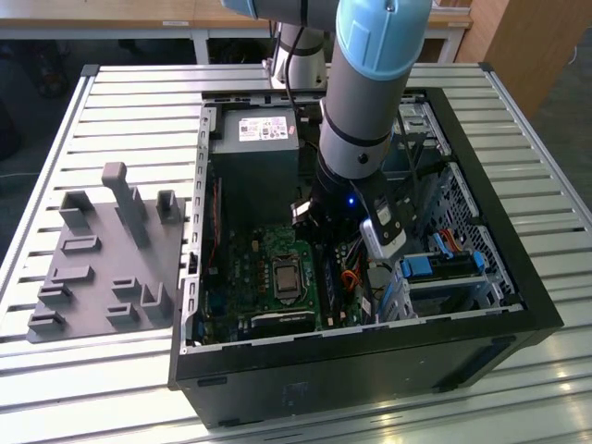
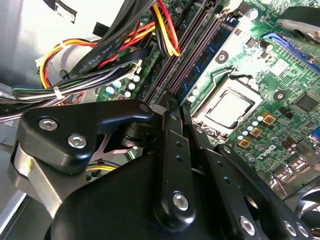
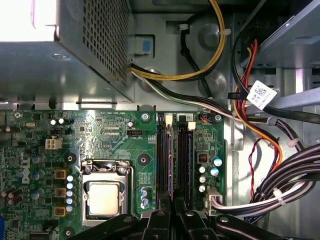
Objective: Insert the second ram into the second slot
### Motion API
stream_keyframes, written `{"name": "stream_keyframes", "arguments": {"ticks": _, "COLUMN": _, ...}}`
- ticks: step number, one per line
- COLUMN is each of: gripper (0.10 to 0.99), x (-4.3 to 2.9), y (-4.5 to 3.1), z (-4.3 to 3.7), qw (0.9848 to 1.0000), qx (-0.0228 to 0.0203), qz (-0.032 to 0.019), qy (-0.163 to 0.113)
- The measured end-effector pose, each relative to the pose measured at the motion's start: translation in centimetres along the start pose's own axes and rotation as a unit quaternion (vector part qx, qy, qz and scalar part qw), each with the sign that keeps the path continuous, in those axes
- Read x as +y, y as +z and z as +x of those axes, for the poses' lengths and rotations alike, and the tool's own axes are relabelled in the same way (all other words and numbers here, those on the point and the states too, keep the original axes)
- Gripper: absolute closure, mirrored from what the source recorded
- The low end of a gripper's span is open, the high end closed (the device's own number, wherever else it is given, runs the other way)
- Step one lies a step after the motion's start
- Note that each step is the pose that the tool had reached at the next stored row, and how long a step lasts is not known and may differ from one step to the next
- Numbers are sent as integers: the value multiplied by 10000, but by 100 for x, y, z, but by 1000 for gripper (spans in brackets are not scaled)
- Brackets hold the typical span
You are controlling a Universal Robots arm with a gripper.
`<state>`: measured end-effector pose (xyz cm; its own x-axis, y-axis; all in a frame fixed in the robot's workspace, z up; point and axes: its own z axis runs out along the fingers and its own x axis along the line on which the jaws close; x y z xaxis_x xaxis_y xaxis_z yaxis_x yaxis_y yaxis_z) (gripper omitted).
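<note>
Bright daylight, glare on power supply (image 3: 30, 45), close gripper (image 2: 172, 107) blurred.

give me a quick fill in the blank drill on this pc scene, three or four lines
1. The pincer hangs right above the memory slots on the green ____.
2. The bare silver processor sits in a socket with no ____ fitted on it.
3. In the exterior view, the grey fixture plate lies to the case's ____.
4. The yellow, red and black ____ run beside the slots.

Missing words: motherboard; cooler; left; cables
</note>
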<state>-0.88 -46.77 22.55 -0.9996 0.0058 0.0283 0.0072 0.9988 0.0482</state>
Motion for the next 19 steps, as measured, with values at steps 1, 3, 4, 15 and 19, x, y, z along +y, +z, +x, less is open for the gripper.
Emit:
{"name": "stream_keyframes", "arguments": {"ticks": 1, "gripper": 949, "x": 0, "y": 0, "z": 0, "qw": 10000, "qx": 0, "qz": 0, "qy": 3}}
{"name": "stream_keyframes", "arguments": {"ticks": 3, "gripper": 949, "x": -1, "y": 5, "z": 0, "qw": 10000, "qx": -1, "qz": -1, "qy": 19}}
{"name": "stream_keyframes", "arguments": {"ticks": 4, "gripper": 949, "x": -2, "y": 11, "z": 0, "qw": 10000, "qx": -2, "qz": -2, "qy": 33}}
{"name": "stream_keyframes", "arguments": {"ticks": 15, "gripper": 949, "x": -29, "y": 38, "z": 0, "qw": 9999, "qx": -4, "qz": -3, "qy": 103}}
{"name": "stream_keyframes", "arguments": {"ticks": 19, "gripper": 949, "x": -32, "y": 51, "z": 0, "qw": 9999, "qx": -3, "qz": -3, "qy": 102}}
